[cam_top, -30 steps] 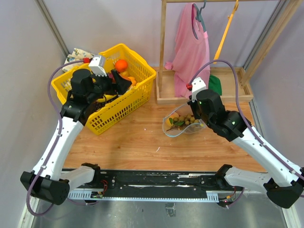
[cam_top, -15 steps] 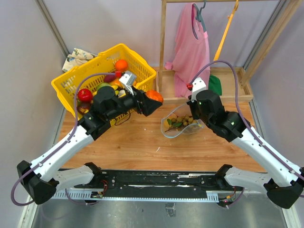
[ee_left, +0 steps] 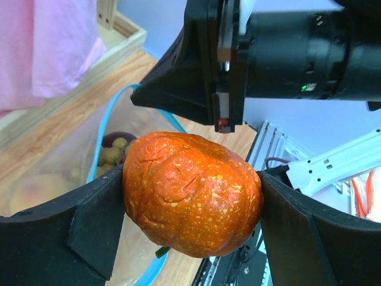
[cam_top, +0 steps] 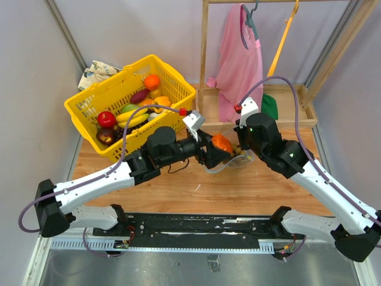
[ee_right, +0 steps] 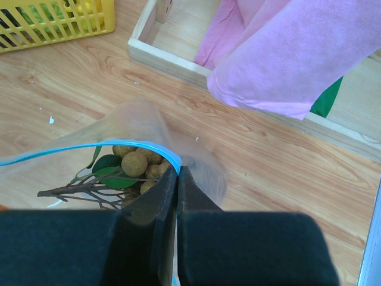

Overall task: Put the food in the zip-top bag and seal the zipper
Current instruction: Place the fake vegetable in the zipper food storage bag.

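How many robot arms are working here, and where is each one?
2. The left arm stretches toward the middle, its jaws clamped on an orange pumpkin beside the clear bag. The right arm comes in from the right, its jaws pinching the bag's blue-edged rim.

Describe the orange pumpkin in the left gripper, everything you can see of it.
The pumpkin is a squat, ribbed toy, deep orange-red speckled with yellow, its skin glossy and wrinkled. The left gripper is shut on it, black fingers pressing either side, holding it in the air over the open mouth of the zip-top bag. Nothing else seems to touch it. The right gripper pinches the bag's rim nearby.
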`<state>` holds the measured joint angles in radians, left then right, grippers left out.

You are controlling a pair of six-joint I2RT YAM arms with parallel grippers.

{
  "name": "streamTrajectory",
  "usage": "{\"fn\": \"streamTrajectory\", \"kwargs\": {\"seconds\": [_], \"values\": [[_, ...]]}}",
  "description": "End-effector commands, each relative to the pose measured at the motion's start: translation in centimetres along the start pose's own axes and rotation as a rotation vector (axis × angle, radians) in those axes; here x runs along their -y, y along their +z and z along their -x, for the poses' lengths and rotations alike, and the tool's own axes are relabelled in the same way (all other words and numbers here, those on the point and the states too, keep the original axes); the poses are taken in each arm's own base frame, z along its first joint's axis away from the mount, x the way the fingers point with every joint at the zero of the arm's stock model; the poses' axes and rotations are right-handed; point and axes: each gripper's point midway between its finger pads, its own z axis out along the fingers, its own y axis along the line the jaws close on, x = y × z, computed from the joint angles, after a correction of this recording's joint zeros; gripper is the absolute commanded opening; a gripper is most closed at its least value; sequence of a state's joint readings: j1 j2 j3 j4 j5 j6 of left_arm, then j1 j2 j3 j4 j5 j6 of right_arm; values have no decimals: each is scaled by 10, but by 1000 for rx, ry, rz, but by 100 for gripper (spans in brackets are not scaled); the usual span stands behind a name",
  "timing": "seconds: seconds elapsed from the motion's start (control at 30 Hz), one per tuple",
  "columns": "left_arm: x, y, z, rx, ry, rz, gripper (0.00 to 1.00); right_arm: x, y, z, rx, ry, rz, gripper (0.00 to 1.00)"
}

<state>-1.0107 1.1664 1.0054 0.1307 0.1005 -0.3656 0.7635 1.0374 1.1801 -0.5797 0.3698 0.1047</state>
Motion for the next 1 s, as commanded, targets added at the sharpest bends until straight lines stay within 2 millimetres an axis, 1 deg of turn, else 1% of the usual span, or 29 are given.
{"fn": "streamTrajectory", "kwargs": {"seconds": [0.0, 0.13, 0.23, 0.37, 0.47, 0.53, 0.73, 0.87, 0.97], "values": [[-5, 14, -10, 26, -30, 40, 50, 5, -3, 11, 55, 44, -11, 1], [-22, 20, -22, 14, -57, 117, 52, 5, -4, 11, 58, 44, -7, 1], [-32, 25, -33, -27, -62, 165, 54, 6, -5, 11, 60, 44, -8, 1], [-50, 29, -51, -69, -82, 252, 58, 4, -5, 11, 60, 44, 0, 1], [-62, 29, -57, -86, -87, 321, 62, 3, -5, 11, 59, 47, 8, 1], [-72, 28, -56, -76, -92, 377, 65, 0, -4, 10, 58, 48, 19, 1], [-83, 27, -41, -8, -108, 451, 74, -15, 1, 5, 41, 66, 89, 1], [-88, 33, -44, -1, -133, 481, 80, -24, 1, 4, 40, 91, 133, 1], [-91, 36, -50, -7, -153, 497, 83, -29, 1, 5, 45, 111, 156, 1]]}}
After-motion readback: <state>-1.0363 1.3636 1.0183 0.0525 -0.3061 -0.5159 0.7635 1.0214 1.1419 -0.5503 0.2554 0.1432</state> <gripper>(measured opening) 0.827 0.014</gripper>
